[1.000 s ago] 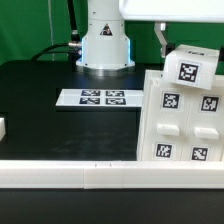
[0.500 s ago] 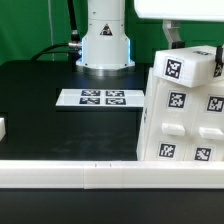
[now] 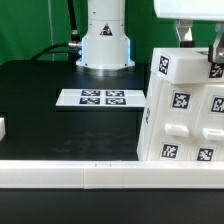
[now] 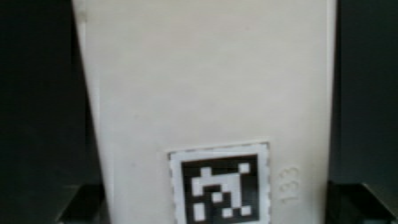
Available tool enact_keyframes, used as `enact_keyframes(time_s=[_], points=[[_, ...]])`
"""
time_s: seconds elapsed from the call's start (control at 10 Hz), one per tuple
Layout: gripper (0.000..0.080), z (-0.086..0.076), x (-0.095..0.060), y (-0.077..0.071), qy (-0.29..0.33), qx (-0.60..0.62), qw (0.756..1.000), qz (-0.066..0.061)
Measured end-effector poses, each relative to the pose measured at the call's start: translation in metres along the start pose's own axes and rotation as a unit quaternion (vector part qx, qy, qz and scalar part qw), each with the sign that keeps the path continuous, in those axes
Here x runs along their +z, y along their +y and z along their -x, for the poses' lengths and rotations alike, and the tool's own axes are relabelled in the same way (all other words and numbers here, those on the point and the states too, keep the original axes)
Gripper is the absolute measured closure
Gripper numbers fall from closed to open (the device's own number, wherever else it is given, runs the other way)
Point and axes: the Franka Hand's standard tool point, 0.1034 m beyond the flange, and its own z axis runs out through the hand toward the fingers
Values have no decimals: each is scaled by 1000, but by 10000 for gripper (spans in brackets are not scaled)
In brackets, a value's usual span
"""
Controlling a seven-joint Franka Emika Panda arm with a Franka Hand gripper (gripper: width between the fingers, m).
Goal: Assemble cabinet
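We're seeing the tool [image 3: 200, 40] sitting over the cabinet [image 3: 185, 115], fingers straddling the white box on top of it; apparently gripping it, but we're not certain from here.

black table [image 3: 40, 85], green backdrop [image 3: 30, 25]

Black table [image 3: 40, 110] with marker board [image 3: 98, 98], cabinet [image 3: 185, 125], small white block [image 3: 3, 128].
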Motion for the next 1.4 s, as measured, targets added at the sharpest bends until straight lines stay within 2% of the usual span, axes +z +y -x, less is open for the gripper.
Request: enact_keyframes(time_s=[0.2,0.3,0.5,1.1,1.3,1.4], points=[[239,0,-1,0,2,95,995,-3],[239,-2,1,-1,3,155,988,-13],[239,-3,1,-1,-3,274,961,-20],[239,0,-1,-7,-29,330,943,-33],[239,2,0,-7,-29,304,952,-34],[65,2,-1,-8,-31,300,953,-35]])
